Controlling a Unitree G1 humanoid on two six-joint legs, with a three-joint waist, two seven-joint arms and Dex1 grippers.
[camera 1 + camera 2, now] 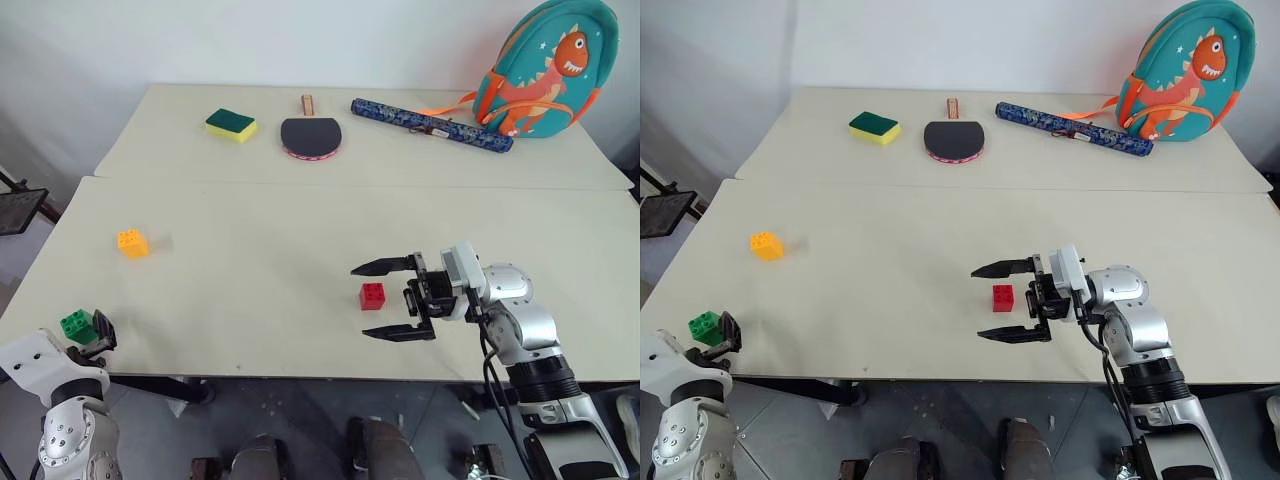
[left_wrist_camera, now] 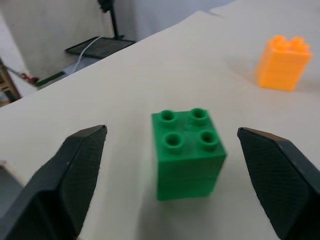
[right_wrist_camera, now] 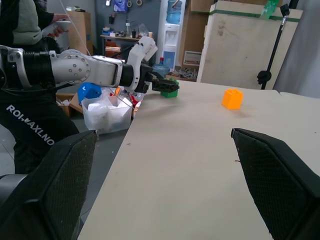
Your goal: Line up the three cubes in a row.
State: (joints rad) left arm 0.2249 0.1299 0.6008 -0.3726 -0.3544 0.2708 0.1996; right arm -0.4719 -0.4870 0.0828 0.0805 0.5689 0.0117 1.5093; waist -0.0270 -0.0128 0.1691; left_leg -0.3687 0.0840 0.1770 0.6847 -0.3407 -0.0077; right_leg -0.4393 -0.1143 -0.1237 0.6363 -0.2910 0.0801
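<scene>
The green cube (image 2: 187, 152) stands upright near the table's front left corner, studs up. My left gripper (image 2: 171, 134) is open around it, one black finger on each side with a gap to the cube on both sides. Farther back on the left sits the orange-yellow cube (image 1: 132, 242). The red cube (image 1: 372, 295) rests right of the table's middle. My right gripper (image 1: 360, 302) is open wide and points left, and in the eye views the red cube shows between its two fingers. Whether the fingers are down at the cube's level I cannot tell.
On the far table lie a green-and-yellow sponge (image 1: 231, 124), a table-tennis paddle (image 1: 311, 135), a dark blue patterned tube (image 1: 430, 124) and a teal dinosaur backpack (image 1: 545, 65). A seam (image 1: 300, 182) joins the two tables. Beyond the left edge a person (image 3: 25, 25) stands by a plastic tub (image 3: 105, 112).
</scene>
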